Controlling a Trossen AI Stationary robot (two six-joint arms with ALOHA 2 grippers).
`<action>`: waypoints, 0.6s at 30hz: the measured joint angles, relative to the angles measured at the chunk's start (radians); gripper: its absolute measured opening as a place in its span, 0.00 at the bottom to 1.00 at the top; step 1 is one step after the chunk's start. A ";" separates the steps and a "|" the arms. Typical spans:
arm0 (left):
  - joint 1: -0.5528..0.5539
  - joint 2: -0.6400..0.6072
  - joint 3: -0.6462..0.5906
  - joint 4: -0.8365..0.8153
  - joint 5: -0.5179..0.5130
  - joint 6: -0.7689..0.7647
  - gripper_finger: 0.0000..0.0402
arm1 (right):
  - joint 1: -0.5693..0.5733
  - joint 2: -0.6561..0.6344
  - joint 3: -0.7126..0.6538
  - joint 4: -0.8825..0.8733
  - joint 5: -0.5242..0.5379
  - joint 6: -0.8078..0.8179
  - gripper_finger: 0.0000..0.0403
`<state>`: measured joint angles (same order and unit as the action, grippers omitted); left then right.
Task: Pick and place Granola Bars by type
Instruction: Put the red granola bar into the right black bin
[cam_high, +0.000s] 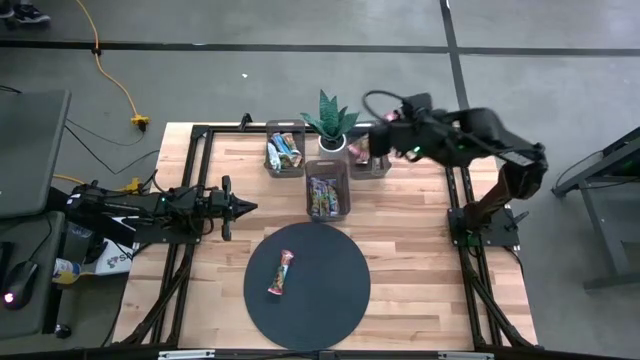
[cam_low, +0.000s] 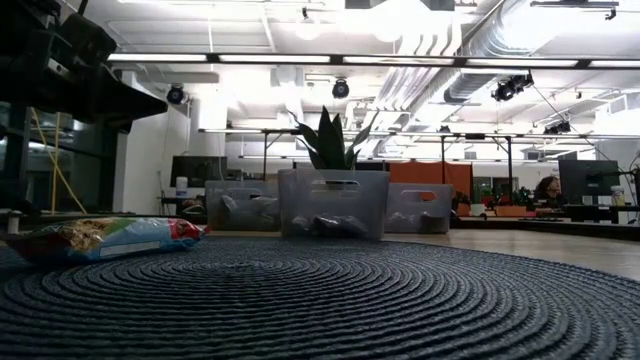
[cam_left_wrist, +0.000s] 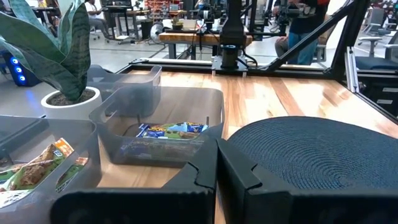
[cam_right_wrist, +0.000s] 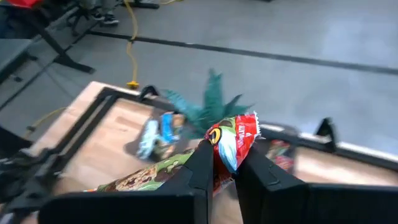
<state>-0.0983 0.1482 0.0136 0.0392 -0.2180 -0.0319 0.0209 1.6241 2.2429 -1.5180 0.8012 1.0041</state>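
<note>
- Right gripper clamped on a red-ended granola bar, fingers pinching the wrapper near its crimped end, bar body trailing down between and below the fingers.
- From above, right gripper hovering at about 1 o'clock of the table, over the right bin beside the potted plant.
- Left gripper parked at roughly 9 o'clock, just outside the round dark mat; fingers pressed together, nothing between them.
- 1 loose bar lying on the mat, left of centre, long axis running nearly 12 to 6 o'clock; seen from table height as a low, puffy packet flat on the weave.
- Left bin at about 11 o'clock holding blue-and-green bars; middle bin at 12 o'clock of the mat holding several bars with blue wrappers.
- Handling, as a judgement: light, thin packet, semi-stiff core inside a slick, crinkly foil; likely to swing or slip if held only by the crimped seal, as the carried one hangs now.
- Best hold for the loose bar, likely: across the narrow width at mid-length, fingers straddling the 2 long edges, pressing lightly to avoid crushing the granola.
- Risk: woven mat gives little clearance under the flat wrapper, so fingertips may skid over the glossy film.
</note>
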 joint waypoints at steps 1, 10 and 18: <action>0.000 0.000 0.000 0.000 0.000 0.000 0.00 | -0.013 -0.014 0.000 -0.017 0.004 -0.016 0.08; 0.000 0.000 0.000 0.000 0.000 0.000 0.00 | -0.157 -0.103 0.000 -0.053 0.007 -0.235 0.08; 0.000 0.000 0.000 0.000 0.000 0.000 0.00 | -0.280 -0.108 0.000 -0.053 0.008 -0.462 0.07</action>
<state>-0.0983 0.1482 0.0135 0.0391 -0.2180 -0.0318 -0.2586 1.5165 2.2433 -1.5711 0.8090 0.5424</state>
